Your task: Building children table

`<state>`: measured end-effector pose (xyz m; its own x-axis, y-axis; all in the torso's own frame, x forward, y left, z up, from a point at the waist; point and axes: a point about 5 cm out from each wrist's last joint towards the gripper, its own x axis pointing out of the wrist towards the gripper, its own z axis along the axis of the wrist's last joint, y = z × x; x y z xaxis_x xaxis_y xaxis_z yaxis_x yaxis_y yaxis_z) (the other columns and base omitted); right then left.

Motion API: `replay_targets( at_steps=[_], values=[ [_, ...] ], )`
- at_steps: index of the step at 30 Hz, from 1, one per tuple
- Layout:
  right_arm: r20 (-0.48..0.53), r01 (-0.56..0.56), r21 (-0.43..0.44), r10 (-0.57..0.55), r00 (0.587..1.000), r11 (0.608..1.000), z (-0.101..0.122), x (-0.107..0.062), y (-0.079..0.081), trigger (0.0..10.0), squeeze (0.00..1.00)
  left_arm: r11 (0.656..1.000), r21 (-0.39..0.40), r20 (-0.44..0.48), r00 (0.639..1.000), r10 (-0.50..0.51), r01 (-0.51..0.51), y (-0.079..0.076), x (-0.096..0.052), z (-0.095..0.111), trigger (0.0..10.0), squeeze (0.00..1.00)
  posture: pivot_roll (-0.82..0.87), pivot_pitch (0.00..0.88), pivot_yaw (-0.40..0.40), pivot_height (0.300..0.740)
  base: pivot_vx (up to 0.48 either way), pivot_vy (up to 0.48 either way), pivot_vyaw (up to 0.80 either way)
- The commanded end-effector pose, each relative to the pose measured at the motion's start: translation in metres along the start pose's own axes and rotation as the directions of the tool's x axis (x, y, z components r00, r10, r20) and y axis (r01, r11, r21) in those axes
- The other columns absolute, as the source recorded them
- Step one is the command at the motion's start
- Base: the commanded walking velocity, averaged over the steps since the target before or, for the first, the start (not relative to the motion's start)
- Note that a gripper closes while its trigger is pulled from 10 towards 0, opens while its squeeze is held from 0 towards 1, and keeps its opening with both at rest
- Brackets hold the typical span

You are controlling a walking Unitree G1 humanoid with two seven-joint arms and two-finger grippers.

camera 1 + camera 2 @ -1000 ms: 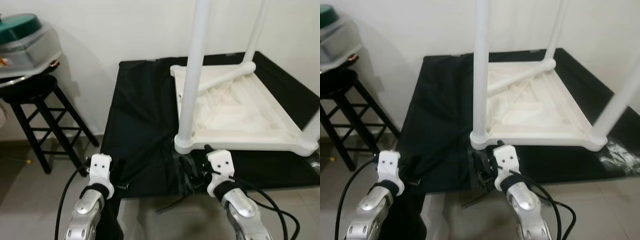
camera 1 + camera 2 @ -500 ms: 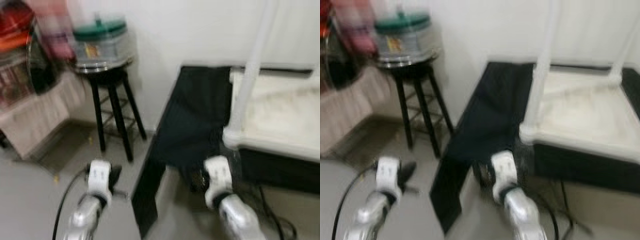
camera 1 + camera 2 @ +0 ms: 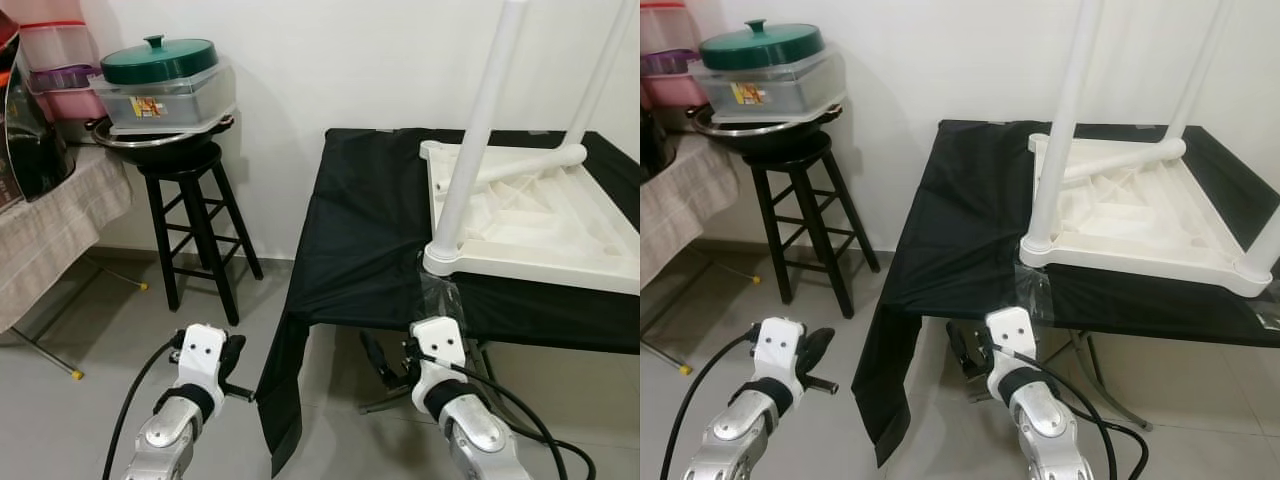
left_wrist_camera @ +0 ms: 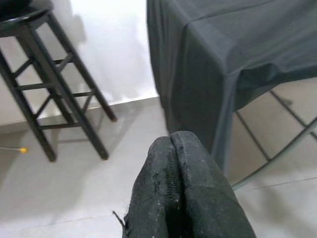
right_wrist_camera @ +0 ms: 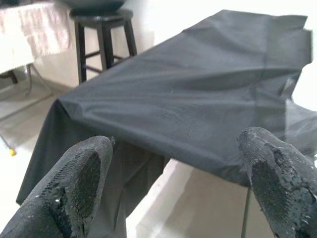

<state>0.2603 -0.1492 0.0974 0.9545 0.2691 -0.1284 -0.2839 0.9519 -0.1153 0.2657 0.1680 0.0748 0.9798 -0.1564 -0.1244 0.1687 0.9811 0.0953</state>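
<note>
**A:** Where's the piece we're building?

**B:** The white children's table (image 3: 530,215) lies upside down on the black-draped folding table (image 3: 360,250), underside up, with white legs standing straight up from its corners. The nearest leg (image 3: 472,140) rises at the near corner, long axis vertical, and another leg (image 3: 1205,60) stands at the far side.

**A:** And which arm has the better shot at it?

**B:** The right one, clearly. The right gripper (image 3: 385,362) hovers a little above table height, just in front of the draped edge, and that near corner sits slightly forward of it. The left gripper (image 3: 232,355) is off to the left over bare floor, well apart from the work and nearer the black stool (image 3: 190,225) stacked with pans and a green-lidded container (image 3: 160,75).

**A:** State of the fingers?

**B:** Through the right wrist view, the right fingers (image 5: 81,186) are spread wide with nothing between them, only cloth ahead. The left fingers (image 4: 181,191) are pressed together, holding nothing.

**A:** So what's needed?

**B:** My guess: lift the right arm up and forward to reach that upright leg, approaching from the side
</note>
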Motion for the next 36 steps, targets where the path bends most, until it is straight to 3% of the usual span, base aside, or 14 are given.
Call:
replay_targets(
  at_steps=[1, 5, 11, 13, 15, 18, 36],
  values=[
    [-0.037, -0.031, -0.022, 0.030, 0.999, 0.999, -0.005, 0.001, 0.005, 10.0, 0.00, 0.999, 0.039, 0.007, 1.000, 0.001, -0.001, 0.001, -0.003, -0.001, 10.0, 0.00, -0.01, 0.000, 0.031, 0.740, 0.000, 0.000, 0.00],
    [-0.048, -0.083, -0.099, 0.078, 0.996, 0.992, -0.006, 0.000, 0.012, 10.0, 0.00, 0.997, 0.075, 0.029, 0.999, -0.028, 0.026, -0.005, -0.004, 0.001, 10.0, 0.00, -0.01, 0.000, 0.020, 0.740, 0.000, 0.000, 0.00],
    [-0.060, -0.107, -0.115, 0.100, 0.993, 0.988, -0.007, -0.001, 0.014, 10.0, 0.00, 0.992, 0.113, 0.032, 0.998, -0.059, 0.055, -0.011, -0.004, 0.002, 10.0, 0.00, -0.02, 0.000, 0.019, 0.740, 0.000, 0.000, 0.00],
    [-0.063, -0.124, -0.134, 0.116, 0.991, 0.983, -0.008, -0.002, 0.016, 10.0, 0.00, 0.976, 0.197, 0.034, 0.995, -0.097, 0.088, -0.020, -0.005, 0.006, 10.0, 0.00, -0.02, 0.000, 0.022, 0.740, 0.000, 0.000, 0.00],
    [-0.063, -0.124, -0.134, 0.116, 0.991, 0.983, -0.008, -0.002, 0.016, 10.0, 0.00, 0.976, 0.197, 0.034, 0.995, -0.097, 0.088, -0.020, -0.005, 0.006, 10.0, 0.00, -0.02, 0.000, 0.022, 0.740, 0.000, 0.000, 0.00],
    [-0.064, -0.136, -0.151, 0.128, 0.990, 0.979, -0.008, -0.003, 0.017, 10.0, 0.00, 0.957, 0.260, 0.026, 0.990, -0.140, 0.129, -0.031, -0.005, 0.008, 10.0, 0.00, -0.02, 0.000, 0.022, 0.740, 0.000, 0.000, 0.00],
    [-0.050, -0.089, -0.097, 0.084, 0.995, 0.991, -0.008, -0.003, 0.011, 10.0, 0.00, 0.986, 0.150, 0.027, 0.997, -0.075, 0.070, -0.025, -0.005, 0.004, 10.0, 0.00, -0.02, 0.000, 0.021, 0.740, 0.000, 0.000, 0.00]
  ],
)
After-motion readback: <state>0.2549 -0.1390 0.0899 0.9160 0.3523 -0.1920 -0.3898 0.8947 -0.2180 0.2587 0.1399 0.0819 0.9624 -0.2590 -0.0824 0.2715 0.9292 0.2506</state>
